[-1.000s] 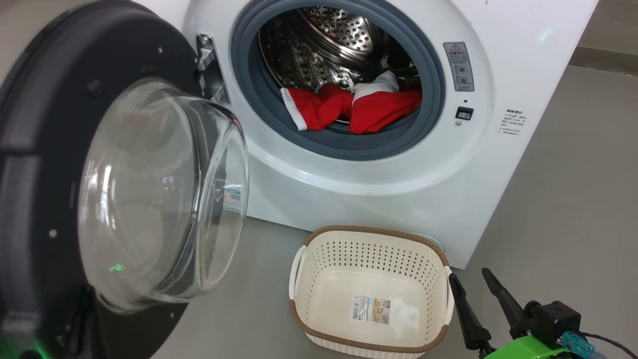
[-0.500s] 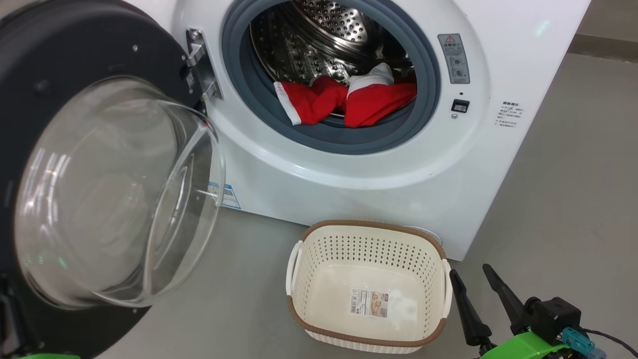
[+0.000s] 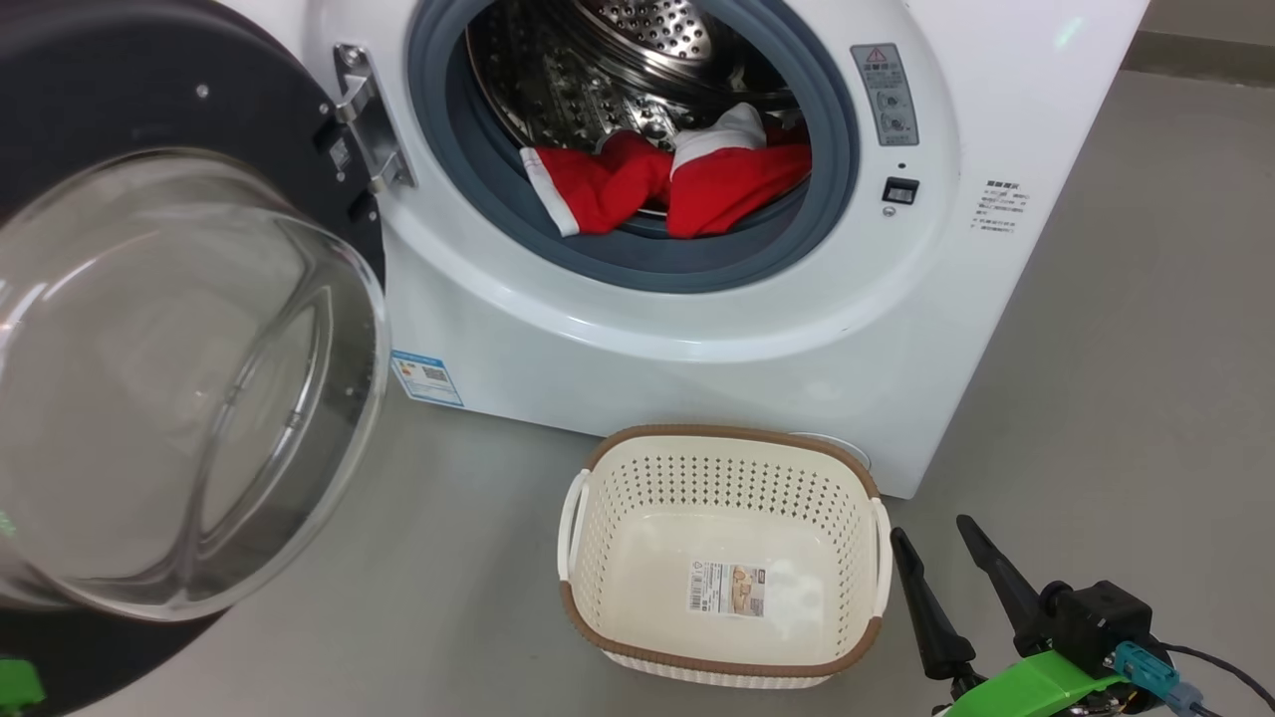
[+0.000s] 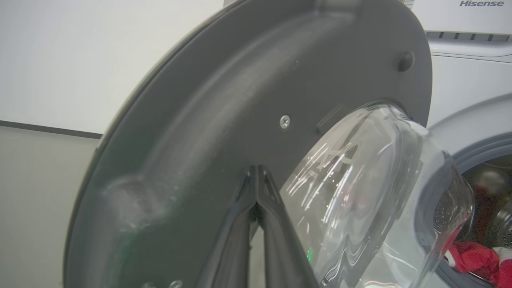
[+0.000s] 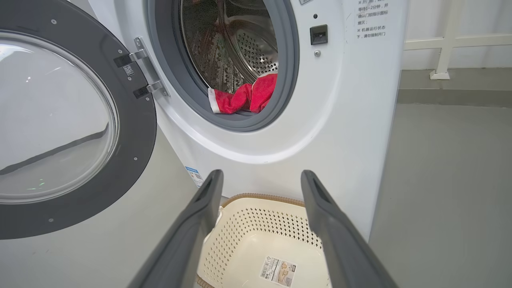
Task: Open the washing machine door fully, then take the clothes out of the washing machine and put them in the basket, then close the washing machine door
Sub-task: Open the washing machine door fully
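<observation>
Inside the drum point(image 3: 618, 60), clothes point(image 3: 727, 189) red; cuffs point(image 3: 545, 194) white.

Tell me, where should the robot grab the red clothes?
Probably the white-edged end of the clothes flopped over the grey ring. Come straight in from the front with the open right gripper: that end lies nearest the opening, sticking out.

Left edge crops the washing machine door point(image 3: 149, 100); printed labels point(image 3: 1004, 204) seemingly unreadable.
</observation>
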You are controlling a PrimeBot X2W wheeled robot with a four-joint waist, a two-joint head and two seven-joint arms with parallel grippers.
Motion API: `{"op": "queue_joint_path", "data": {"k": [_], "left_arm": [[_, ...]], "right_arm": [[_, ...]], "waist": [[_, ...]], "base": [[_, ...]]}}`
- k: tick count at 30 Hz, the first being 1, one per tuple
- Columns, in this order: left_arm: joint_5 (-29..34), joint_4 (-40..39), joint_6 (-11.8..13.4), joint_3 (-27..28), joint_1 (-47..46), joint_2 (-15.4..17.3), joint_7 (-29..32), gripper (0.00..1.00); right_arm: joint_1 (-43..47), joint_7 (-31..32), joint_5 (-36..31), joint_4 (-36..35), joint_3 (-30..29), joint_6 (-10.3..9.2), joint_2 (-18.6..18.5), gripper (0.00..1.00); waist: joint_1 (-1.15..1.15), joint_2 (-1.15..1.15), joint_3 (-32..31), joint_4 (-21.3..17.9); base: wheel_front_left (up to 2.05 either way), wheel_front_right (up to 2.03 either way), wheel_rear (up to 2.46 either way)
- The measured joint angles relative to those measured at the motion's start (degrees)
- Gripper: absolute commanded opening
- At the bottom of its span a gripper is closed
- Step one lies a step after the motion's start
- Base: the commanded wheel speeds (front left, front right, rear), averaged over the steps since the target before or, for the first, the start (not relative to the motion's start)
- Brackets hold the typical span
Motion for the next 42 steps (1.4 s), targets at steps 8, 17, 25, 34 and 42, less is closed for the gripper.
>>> {"op": "queue_joint_path", "data": {"k": [8,17,25,34,42], "left_arm": [[0.0,4.9,-0.4,4.1,-3.8,3.1,0.0,0.0],[0.0,8.9,-0.4,4.4,-7.3,6.5,0.0,0.0],[0.0,10.0,-0.4,4.7,-8.0,7.1,0.0,0.0],[-1.0,10.1,-0.4,3.5,-7.7,7.5,0.0,0.0],[-2.7,5.4,-0.4,-0.1,-2.1,6.0,0.0,0.0]], "right_arm": [[-0.5,0.0,-0.1,-0.1,0.0,0.01,-0.3,1.0],[-2.1,0.0,-0.7,-0.2,-0.3,0.0,-0.5,1.0],[-2.1,0.0,-0.7,-0.2,-0.6,0.0,-0.5,1.0],[-2.1,0.0,-0.7,-0.1,-0.8,0.0,-0.5,1.0],[-2.0,0.0,-0.6,-0.1,-1.2,0.0,-0.3,1.0]], "waist": [[0.0,0.0,1.6,-1.0],[0.0,0.0,3.9,-2.2],[0.0,0.0,4.0,-2.8],[0.0,0.0,2.5,-2.8],[0.0,0.0,0.9,-2.7]], "base": [[0.0,0.0,0.0],[0.0,0.0,0.0],[0.0,0.0,0.0],[0.0,0.0,0.0],[0.0,0.0,0.0]]}}
